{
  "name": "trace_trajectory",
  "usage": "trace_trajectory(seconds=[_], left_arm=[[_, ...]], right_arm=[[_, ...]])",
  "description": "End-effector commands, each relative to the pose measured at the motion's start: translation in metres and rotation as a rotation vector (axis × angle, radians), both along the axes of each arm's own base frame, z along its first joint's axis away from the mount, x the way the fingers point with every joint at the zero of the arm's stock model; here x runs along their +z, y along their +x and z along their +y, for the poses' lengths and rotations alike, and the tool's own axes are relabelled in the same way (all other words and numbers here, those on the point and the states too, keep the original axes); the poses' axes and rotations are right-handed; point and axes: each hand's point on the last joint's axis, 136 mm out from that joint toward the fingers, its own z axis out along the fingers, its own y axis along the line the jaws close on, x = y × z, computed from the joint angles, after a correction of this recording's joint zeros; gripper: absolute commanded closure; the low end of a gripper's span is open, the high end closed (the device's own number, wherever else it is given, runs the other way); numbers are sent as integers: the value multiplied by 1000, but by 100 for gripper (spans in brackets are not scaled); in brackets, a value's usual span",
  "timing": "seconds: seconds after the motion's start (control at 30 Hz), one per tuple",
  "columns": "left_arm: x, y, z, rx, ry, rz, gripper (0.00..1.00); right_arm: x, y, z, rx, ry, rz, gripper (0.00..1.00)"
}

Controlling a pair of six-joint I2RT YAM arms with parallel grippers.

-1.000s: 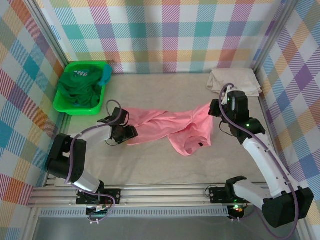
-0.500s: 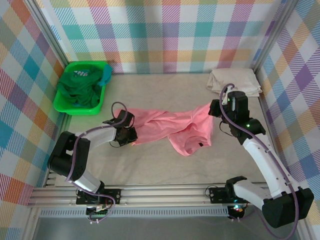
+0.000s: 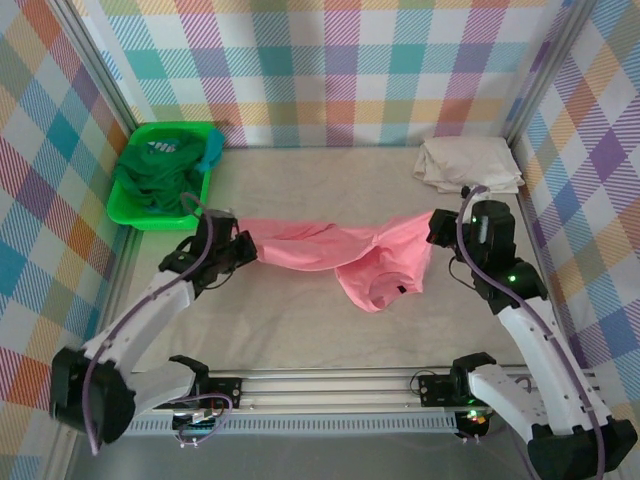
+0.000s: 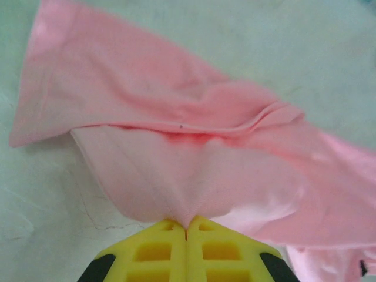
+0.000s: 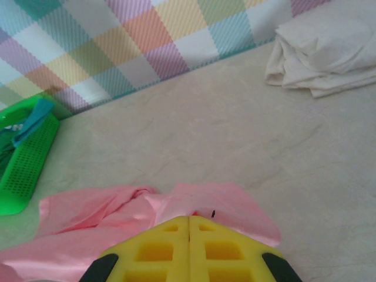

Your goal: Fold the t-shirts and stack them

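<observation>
A salmon-pink t-shirt (image 3: 320,245) is stretched across the middle of the table between both grippers. Its neck end (image 3: 385,285) sags toward the front. My left gripper (image 3: 245,250) is shut on the shirt's left edge; in the left wrist view the pink cloth (image 4: 194,170) bunches into the closed yellow jaws of the left gripper (image 4: 187,226). My right gripper (image 3: 437,225) is shut on the shirt's right edge, where pink cloth (image 5: 88,217) comes out of the closed right gripper (image 5: 189,218). A folded cream-white t-shirt (image 3: 468,163) (image 5: 329,53) lies at the back right.
A bright green bin (image 3: 150,218) (image 5: 23,170) sits at the back left with dark green shirts (image 3: 155,175) and a teal one (image 3: 213,150) in it. Plaid walls close the table on three sides. A metal rail (image 3: 320,380) runs along the near edge.
My left gripper has shut on the pink shirt's left edge and lifted it. The right gripper, still shut on the shirt, has shifted slightly to the right.
</observation>
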Motion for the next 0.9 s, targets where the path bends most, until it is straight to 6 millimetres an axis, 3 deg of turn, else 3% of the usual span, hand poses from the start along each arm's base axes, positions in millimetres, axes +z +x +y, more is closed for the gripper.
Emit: trace_trajectory(seconds=[0.0,0.1,0.23,0.47,0.7,0.8,0.87], left_arm=[[29,-16,23,42,65,-55,100],[58,-23,33,46,92,-116,100],[81,-29,40,52,113,-142,100],[169,-43,54,83,99,-330,100],[255,-76,64,87,54,-480,100],[277,-85,60,66,11,-512,100],[281,-78,58,57,31,-493,100]], right_arm=[[37,-8,12,94,13,-111,100],[53,-16,16,141,4,-160,100],[72,-24,12,134,-12,-203,100],[142,-63,-5,107,-52,-363,100],[202,-112,-23,83,-71,-518,100],[224,-125,-32,49,-104,-579,100],[234,-118,-35,24,-132,-595,100]])
